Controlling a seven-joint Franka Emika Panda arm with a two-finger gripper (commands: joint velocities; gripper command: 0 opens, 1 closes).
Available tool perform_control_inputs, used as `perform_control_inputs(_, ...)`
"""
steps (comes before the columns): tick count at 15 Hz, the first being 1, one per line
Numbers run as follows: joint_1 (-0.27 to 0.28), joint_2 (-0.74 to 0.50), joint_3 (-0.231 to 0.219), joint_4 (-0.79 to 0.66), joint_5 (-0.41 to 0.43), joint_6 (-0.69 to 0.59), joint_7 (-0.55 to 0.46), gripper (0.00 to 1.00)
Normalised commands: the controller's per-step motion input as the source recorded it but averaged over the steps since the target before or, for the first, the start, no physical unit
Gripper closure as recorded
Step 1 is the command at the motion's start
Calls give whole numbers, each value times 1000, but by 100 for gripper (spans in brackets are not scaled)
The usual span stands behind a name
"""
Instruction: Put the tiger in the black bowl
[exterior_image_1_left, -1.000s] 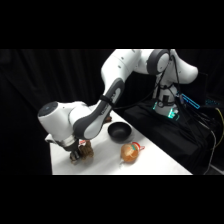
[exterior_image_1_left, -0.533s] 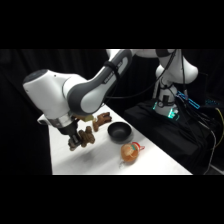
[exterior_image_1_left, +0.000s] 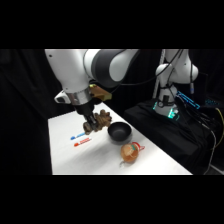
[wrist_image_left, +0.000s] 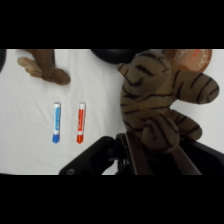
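Dark room, a white table (exterior_image_1_left: 65, 150) lit in the middle of it. The arm's gripper (exterior_image_1_left: 92, 125) hangs above the table with its jaws closed on the tiger (wrist_image_left: 160, 100), the striped plush lifted clear of the surface and dangling just left of the black bowl (exterior_image_1_left: 120, 131). A round orange toy (exterior_image_1_left: 130, 152) sits near the bowl toward the front. Blue (wrist_image_left: 56, 122) and red (wrist_image_left: 81, 122) markers lie side by side below, and a plain brown plush (wrist_image_left: 45, 67) lies apart from them.
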Motion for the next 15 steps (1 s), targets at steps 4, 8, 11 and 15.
perform_control_inputs(4,-92,-670,4,-990,-76,518,-36,91)
perform_control_inputs(8,-132,-546,-47,-986,-101,665,-95,91)
perform_control_inputs(11,-123,-374,-67,-797,-122,576,-111,91)
perform_control_inputs(15,-68,-135,-28,-428,-127,632,-149,93)
